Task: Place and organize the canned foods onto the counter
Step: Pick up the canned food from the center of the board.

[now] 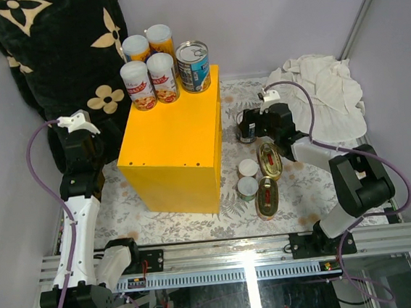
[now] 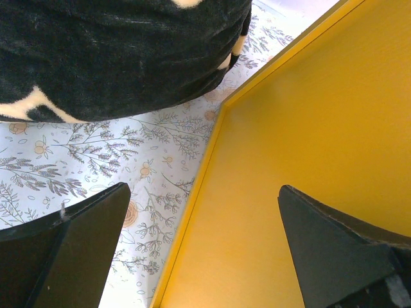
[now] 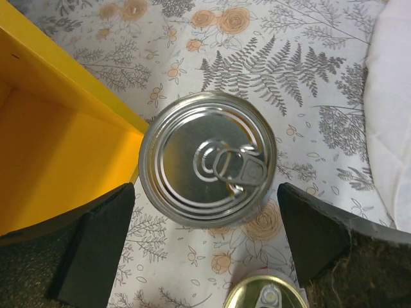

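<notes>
The counter is a yellow box in the middle of the floral cloth. On its far end stand several slim white-lidded cans and a wide blue-labelled can. To its right, on the cloth, sit a silver-topped can, two white-lidded cans and two oval gold tins. My right gripper hovers open just above the silver-topped can, not touching it. My left gripper is open and empty beside the counter's left side.
A black flower-patterned pillow leans at the back left, close to the left arm. A crumpled white cloth lies at the back right. Grey walls close in both sides, and a metal rail runs along the near edge.
</notes>
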Available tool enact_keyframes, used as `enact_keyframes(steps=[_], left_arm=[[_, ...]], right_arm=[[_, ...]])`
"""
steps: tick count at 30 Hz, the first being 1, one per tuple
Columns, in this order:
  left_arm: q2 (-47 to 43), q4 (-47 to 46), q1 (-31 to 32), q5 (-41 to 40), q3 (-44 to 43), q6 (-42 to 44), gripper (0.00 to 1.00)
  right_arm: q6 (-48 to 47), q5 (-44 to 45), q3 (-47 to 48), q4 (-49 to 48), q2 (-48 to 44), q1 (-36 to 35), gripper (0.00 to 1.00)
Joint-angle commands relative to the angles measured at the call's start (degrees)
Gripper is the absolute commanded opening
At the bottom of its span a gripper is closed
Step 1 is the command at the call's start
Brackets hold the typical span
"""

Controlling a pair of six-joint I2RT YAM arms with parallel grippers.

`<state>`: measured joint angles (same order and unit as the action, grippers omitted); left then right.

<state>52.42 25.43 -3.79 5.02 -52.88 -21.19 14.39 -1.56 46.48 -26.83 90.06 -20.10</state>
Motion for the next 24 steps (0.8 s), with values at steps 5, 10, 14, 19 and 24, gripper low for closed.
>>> enact_keyframes(steps=[5, 10, 14, 19, 24], left_arm=[[0.03, -1.54, 1.44, 4.12, 0.66, 0.28, 1.0], [0.29, -1.54, 1.42, 4.27, 0.55, 0.37, 1.0], [0.68, -1.54, 1.42, 4.43, 0.48, 0.41, 1.0], [0.9, -1.52, 1.43, 4.54, 0.48, 0.45, 1.0], [1.19, -1.55, 1.44, 4.45, 0.47, 0.55, 1.0]], right_arm=[[-4.65, -1.63, 9.03, 6.25, 5.63, -0.21, 1.0], [-5.57, 1.12, 11.76, 7.6, 9.12, -0.24, 0.99], [-5.35, 2.09, 12.46, 5.6, 10.56, -0.34, 0.99], [-6.05, 6.61, 14.54, 6.02, 13.04, -1.01, 1.0], [-4.26, 10.06, 14.28, 3.34, 13.81, -1.1, 1.0]])
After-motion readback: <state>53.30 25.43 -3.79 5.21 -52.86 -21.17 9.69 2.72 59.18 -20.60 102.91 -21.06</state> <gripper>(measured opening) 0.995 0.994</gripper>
